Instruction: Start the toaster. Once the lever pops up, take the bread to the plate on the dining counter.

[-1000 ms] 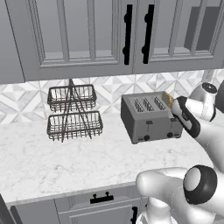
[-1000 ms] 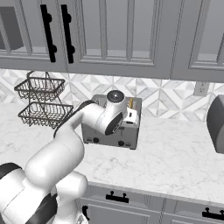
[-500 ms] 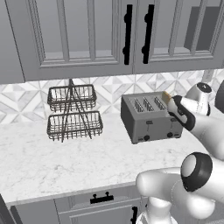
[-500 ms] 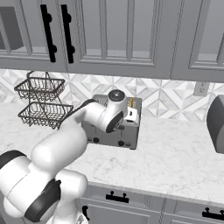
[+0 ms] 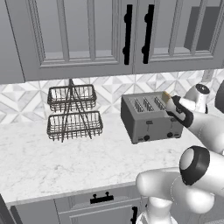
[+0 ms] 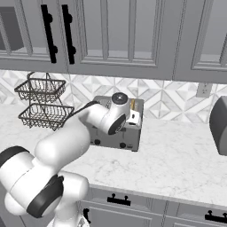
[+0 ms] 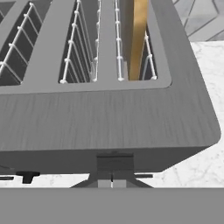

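Hand view puts you right over the front edge of the toaster (image 7: pixel 109 122), looking down into its slots, with the bread (image 7: pixel 139 39) standing upright in the slot nearest the right-hand end. Your end effector (image 7: pixel 113 183) has its tips pressed together, pinching nothing, and they sit against the small lever (image 7: pixel 114 162) below the top edge of the front face.

From the left base view, the toaster (image 5: pixel 151 116) stands on the marble surface (image 5: pixel 65 162) near the wall, with the wire basket rack (image 5: pixel 73 111) well apart to one side; the tan top of the bread (image 5: pixel 166 96) peeks above the slot beside the arm's wrist. The right base view shows the same slice (image 6: pixel 132 104) just behind the wrist.

My read is that you are at the lever-press step, so the bread transfer is already done. Keep the tips closed and centred on the lever so they cannot slip off either side. Push straight down along the front face, not inward, or the toaster may slide back toward the wall. Once the lever seats, lift clear and wait.
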{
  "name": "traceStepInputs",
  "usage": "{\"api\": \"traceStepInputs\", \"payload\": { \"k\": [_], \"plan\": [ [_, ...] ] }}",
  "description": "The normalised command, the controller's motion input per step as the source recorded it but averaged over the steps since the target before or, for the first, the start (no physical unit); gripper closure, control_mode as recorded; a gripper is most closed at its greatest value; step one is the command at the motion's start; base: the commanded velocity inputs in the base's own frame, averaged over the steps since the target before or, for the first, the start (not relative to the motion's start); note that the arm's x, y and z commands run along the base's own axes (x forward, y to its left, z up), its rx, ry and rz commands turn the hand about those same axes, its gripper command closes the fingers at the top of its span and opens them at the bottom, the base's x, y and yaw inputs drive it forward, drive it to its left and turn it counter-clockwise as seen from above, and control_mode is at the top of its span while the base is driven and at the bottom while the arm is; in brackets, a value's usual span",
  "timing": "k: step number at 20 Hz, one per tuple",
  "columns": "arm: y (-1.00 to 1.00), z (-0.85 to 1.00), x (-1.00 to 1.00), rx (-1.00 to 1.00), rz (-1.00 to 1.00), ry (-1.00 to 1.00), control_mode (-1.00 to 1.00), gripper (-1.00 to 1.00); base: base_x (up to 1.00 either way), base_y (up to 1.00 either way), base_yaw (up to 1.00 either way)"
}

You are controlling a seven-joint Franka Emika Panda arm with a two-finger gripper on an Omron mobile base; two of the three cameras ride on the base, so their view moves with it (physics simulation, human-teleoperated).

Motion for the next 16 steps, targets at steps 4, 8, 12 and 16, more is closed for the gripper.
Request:
{"api": "traceStepInputs", "payload": {
  "k": [4,8,12,16],
  "plan": [
    [0.0,-0.06,0.15,0.04,0.0,0.0,-1.0,1.0,0.0,0.0,0.0],
    [0.0,-0.11,0.09,0.04,0.0,0.0,-1.0,1.0,0.0,0.0,0.0],
    [0.0,-0.19,0.0,0.04,0.0,0.02,-1.0,1.0,0.0,0.0,0.0],
    [0.0,-0.11,0.02,0.03,0.0,0.0,-1.0,1.0,0.0,0.0,0.0]
  ]
}}
